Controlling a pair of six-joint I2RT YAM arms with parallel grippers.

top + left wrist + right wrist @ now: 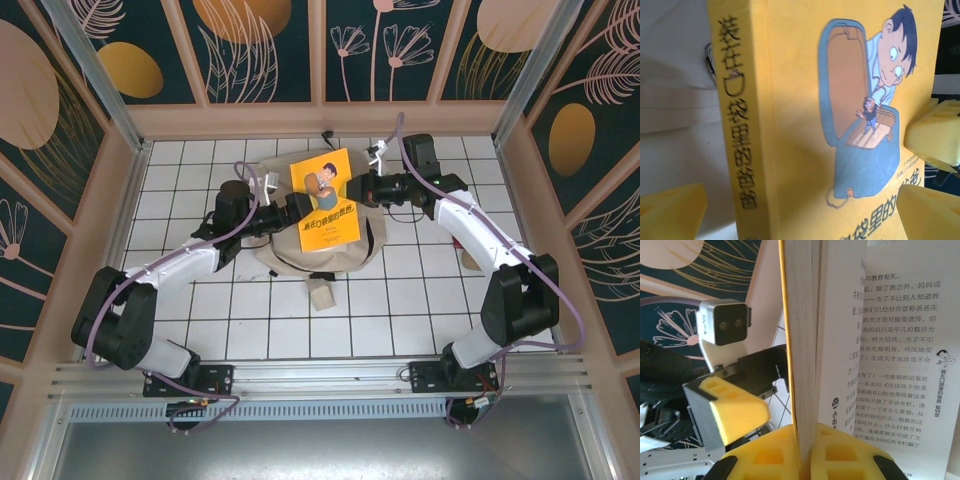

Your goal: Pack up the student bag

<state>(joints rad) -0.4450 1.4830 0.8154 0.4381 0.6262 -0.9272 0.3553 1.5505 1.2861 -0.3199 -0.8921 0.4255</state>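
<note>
Right gripper (805,457) is clamped on the page edge of the yellow book (325,198), holding it roughly flat over the student bag (320,262), which lies mid-table between the arms. Left gripper (297,211) has its jaws wide beside the spine — gripping nothing. Bag opening not discernible. Judged step: book into bag. Free left gripper should spread the mouth first — then lower slowly, since loose pages may snag.
</note>
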